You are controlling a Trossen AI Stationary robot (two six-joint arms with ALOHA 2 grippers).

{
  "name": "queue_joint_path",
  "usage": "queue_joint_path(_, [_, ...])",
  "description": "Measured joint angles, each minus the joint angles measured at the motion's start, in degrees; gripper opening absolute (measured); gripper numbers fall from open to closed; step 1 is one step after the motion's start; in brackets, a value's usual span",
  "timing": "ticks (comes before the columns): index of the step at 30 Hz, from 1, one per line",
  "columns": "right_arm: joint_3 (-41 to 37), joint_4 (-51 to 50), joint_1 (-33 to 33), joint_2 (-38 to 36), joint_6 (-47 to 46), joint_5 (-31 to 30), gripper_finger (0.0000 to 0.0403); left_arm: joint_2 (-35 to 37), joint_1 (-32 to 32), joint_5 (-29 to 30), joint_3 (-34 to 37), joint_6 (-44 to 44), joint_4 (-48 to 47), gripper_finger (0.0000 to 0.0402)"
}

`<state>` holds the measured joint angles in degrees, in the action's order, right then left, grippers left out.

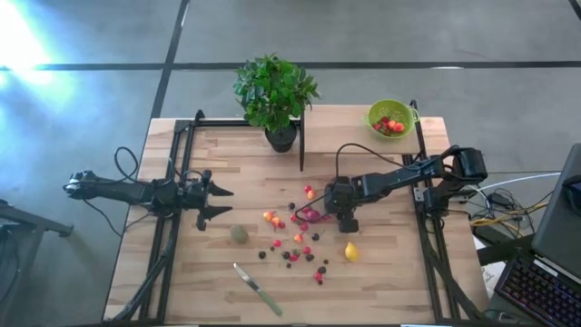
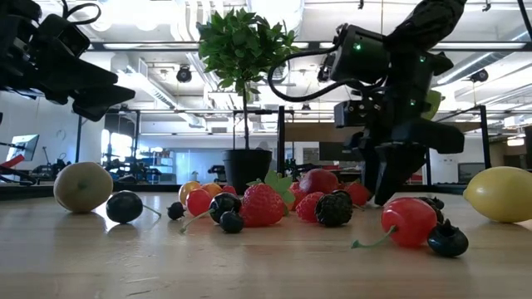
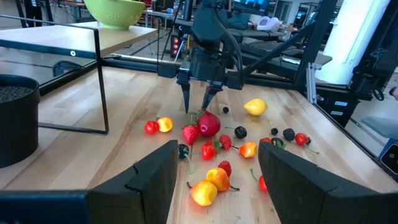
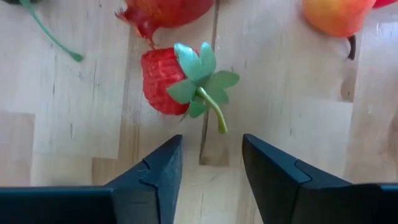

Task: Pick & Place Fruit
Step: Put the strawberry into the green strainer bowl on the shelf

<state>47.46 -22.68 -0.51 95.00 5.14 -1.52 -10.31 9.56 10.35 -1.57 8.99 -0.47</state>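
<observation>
Right gripper (image 4: 210, 163) hangs low over the tabletop (image 1: 381, 282), fingers parted and empty. Strawberry (image 4: 166, 81) lies on the tabletop just ahead of the fingertips, stem toward them. Left gripper (image 1: 214, 202) waits apart, fingers spread, empty.

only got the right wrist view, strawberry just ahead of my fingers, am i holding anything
Observer: No. The right gripper hangs empty with its fingers apart, tips just above the table beside a large dark-red fruit.
Operator: where's the bowl from here
Observer: The lime-green bowl sits at the table's far right corner, with red fruit already inside.
Operator: left arm in my way
Observer: No. The left gripper waits open at the table's left side, apart from the scattered fruit.
Operator: anything behind me
Observer: A yellow lemon lies near the front edge, apart from your gripper.
</observation>
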Motion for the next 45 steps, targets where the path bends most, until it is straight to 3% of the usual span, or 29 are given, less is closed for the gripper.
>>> queue_joint_path(12, [0.03, 2.72, -0.01, 0.0, 1.53, 0.0, 0.0092, -0.02, 0.01, 0.01, 0.0, 0.0, 0.0, 0.0229])
queue_joint_path(20, [2.36, -1.38, -0.09, 0.0, 1.51, 0.48, 0.0045, -0.01, 0.02, 0.01, 0.0, 0.01, 0.0, 0.0229])
queue_joint_path(29, [6.22, -4.37, -0.85, 0.0, 3.85, 0.46, 0.0077, 0.0, 0.02, 0.02, 0.0, 0.0, 0.0, 0.0229])
queue_joint_path(45, [6.43, -7.21, -1.23, 0.35, 7.39, -0.22, 0.0136, 0.0, 0.02, 0.02, 0.0, 0.0, 0.0, 0.0229])
